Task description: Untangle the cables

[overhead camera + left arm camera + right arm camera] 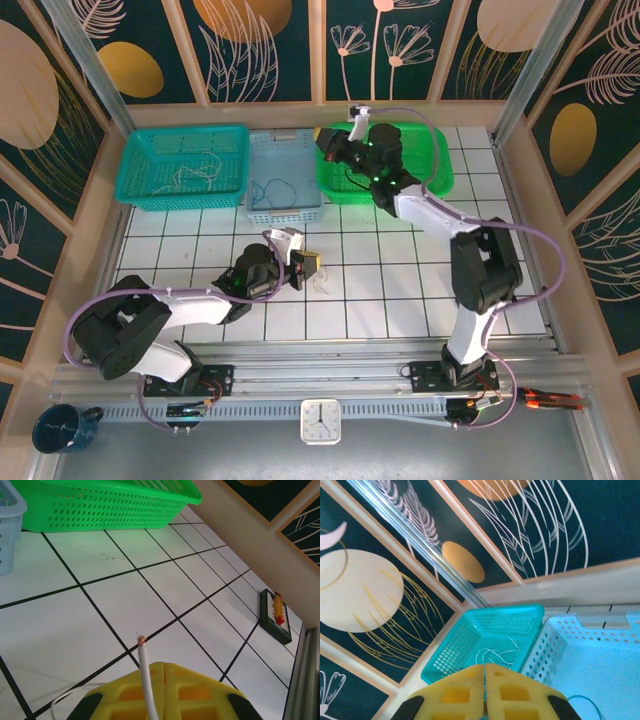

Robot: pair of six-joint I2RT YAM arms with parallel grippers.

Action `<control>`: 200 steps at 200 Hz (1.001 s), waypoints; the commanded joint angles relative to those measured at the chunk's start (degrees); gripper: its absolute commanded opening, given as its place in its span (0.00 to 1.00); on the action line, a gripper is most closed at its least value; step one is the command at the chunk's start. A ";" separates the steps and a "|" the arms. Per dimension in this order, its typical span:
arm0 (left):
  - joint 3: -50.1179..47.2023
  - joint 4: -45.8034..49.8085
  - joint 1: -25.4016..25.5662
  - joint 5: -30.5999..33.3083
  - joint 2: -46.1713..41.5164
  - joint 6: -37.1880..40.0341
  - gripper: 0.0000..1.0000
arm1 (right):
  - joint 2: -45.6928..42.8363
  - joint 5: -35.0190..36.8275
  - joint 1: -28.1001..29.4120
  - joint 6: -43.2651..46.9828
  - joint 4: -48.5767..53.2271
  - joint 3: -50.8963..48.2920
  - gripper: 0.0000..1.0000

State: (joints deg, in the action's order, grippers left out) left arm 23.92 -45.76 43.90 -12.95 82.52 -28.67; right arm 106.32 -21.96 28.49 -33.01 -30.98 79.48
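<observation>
While the left gripper (164,667) clamps a thin whitish cable (144,661) over white tiles (200,580), the right gripper (484,668) is closed, empty.

Bright, even lighting; soft shadows

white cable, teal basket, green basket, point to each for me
white cable (146,672), left wrist view, midway along the visible strand
teal basket (185,199), top external view, near wall
green basket (100,507), left wrist view, mesh side wall
</observation>
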 commanded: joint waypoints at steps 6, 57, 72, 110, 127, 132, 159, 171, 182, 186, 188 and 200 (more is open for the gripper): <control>-0.67 -0.13 0.13 0.27 -1.46 -0.78 0.00 | 6.22 -1.85 0.99 -1.44 -0.81 5.95 0.00; -0.89 0.15 0.13 0.55 -1.75 -0.70 0.00 | 10.83 -1.25 2.53 0.14 1.91 10.00 0.00; -0.98 -0.02 0.11 0.43 -1.58 -0.78 0.00 | 10.79 -1.16 2.53 0.48 2.01 9.99 0.00; -1.60 -0.47 0.07 0.12 -1.48 -1.12 0.00 | 11.32 -1.64 2.53 0.50 1.85 9.99 0.00; -1.72 -0.13 0.13 0.03 -1.62 -1.15 0.00 | 11.98 -2.02 2.53 0.49 1.94 10.49 0.00; -1.73 0.04 0.13 0.03 -1.72 -1.13 0.00 | 12.29 -2.12 2.53 0.58 2.02 10.80 0.00; -1.41 0.41 0.13 0.41 -1.96 -1.04 0.00 | 14.13 -3.09 3.57 2.24 5.16 13.50 0.46; -1.25 0.41 0.05 0.61 -1.97 -1.12 0.00 | 13.86 -3.18 3.72 3.09 6.03 13.78 0.63; -1.03 0.33 0.09 0.71 -2.01 -1.29 0.00 | 12.58 -3.09 3.70 3.61 6.03 13.11 0.70; -0.99 0.25 0.07 0.80 -2.01 -1.38 0.00 | 11.97 -3.02 3.67 3.71 5.92 12.78 0.71; -1.05 0.24 0.12 0.77 -2.01 -1.39 0.00 | 11.65 -2.96 3.65 3.85 5.97 12.60 0.72; -0.91 0.10 0.13 0.82 -1.86 -1.57 0.00 | 9.42 -2.92 3.51 4.31 5.72 11.22 0.74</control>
State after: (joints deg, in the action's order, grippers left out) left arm 22.81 -45.12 43.90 -12.78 81.65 -29.10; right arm 119.31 -24.14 31.64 -30.81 -25.45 91.13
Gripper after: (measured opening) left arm 0.048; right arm 0.720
